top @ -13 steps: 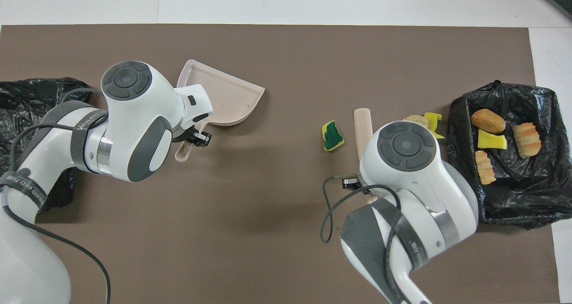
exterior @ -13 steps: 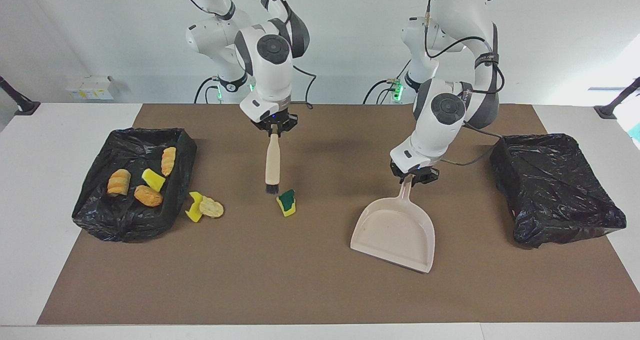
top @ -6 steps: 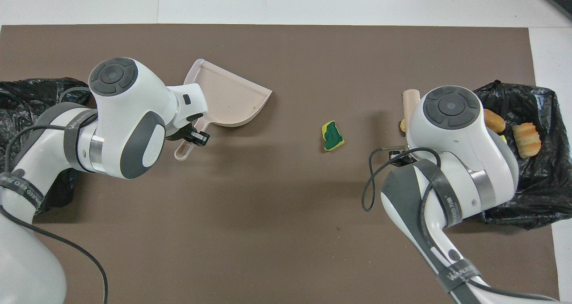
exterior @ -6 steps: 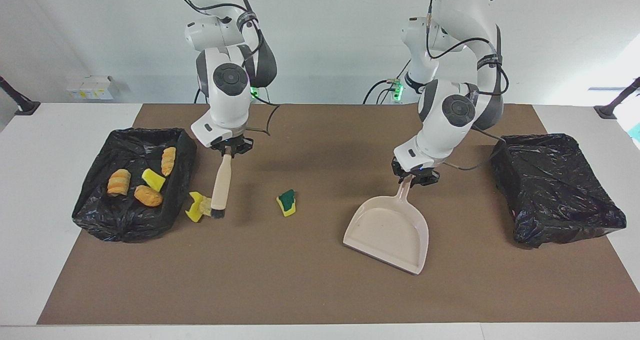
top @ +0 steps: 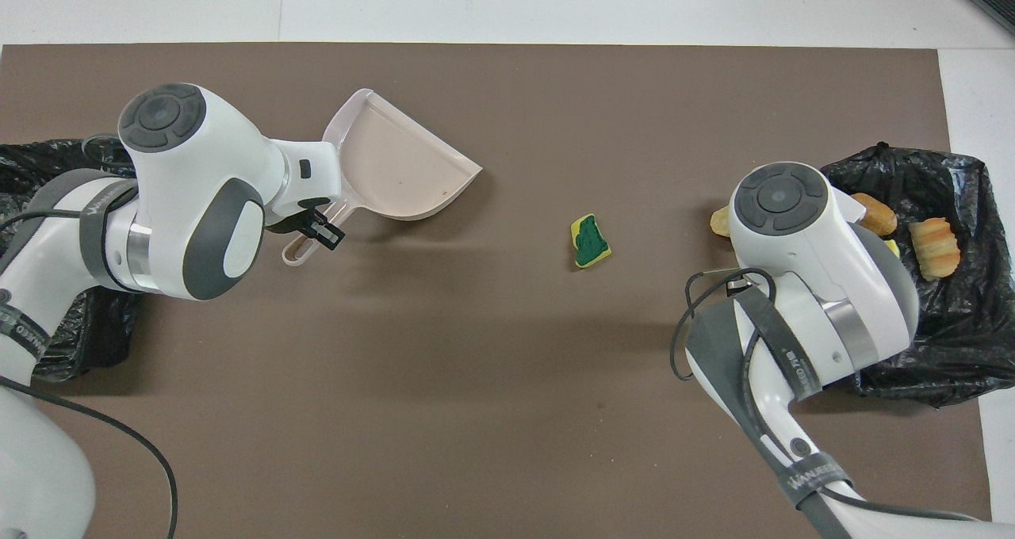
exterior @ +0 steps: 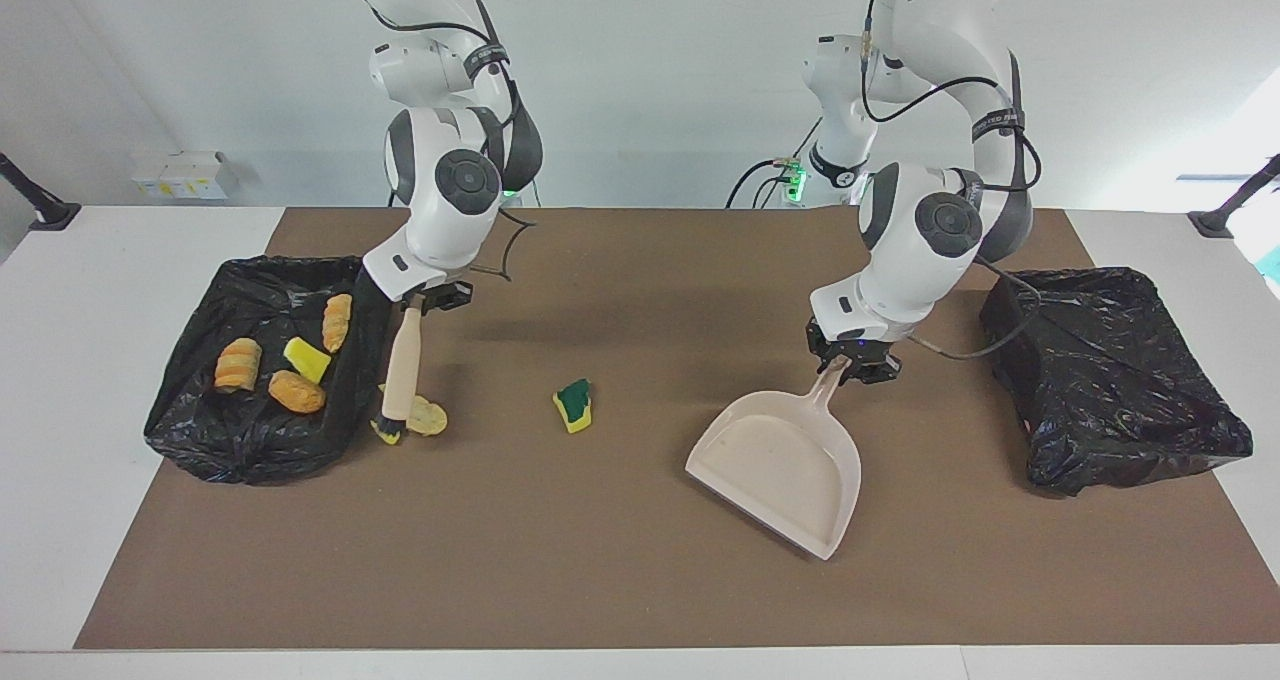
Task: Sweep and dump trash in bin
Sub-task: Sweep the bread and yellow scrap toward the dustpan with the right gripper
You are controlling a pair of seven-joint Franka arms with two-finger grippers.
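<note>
Since a second ago the right gripper [exterior: 418,303] has carried the brush [exterior: 402,375] from beside the green-and-yellow sponge [exterior: 574,405] toward the right arm's end of the table, so its bristles now sit by the yellow sponge bit [exterior: 385,434] and the tan bread-like chunk [exterior: 426,416] just beside the filled bin [exterior: 180,400]; the dustpan [exterior: 783,466] has swung a little, its mouth turned more toward the sponge. Lettering on the grey arm bands reads roughly "WANLIKED", clearest in the overhead view. Right gripper is clamped on the top of the brush handle, the brush tilted. Left gripper [exterior: 853,364] is closed on the dustpan handle, the pan held just above the brown mat [exterior: 640,580]. Four pieces of trash lie in the filled bin: two orange chunks, a striped one and a yellow bit. A second black-lined bin [exterior: 1110,380] stands at the left arm's end. Only the facing view shows the brush and the yellow bit; overhead, the right arm covers them, leaving just the chunk's edge [top: 719,221] visible
</note>
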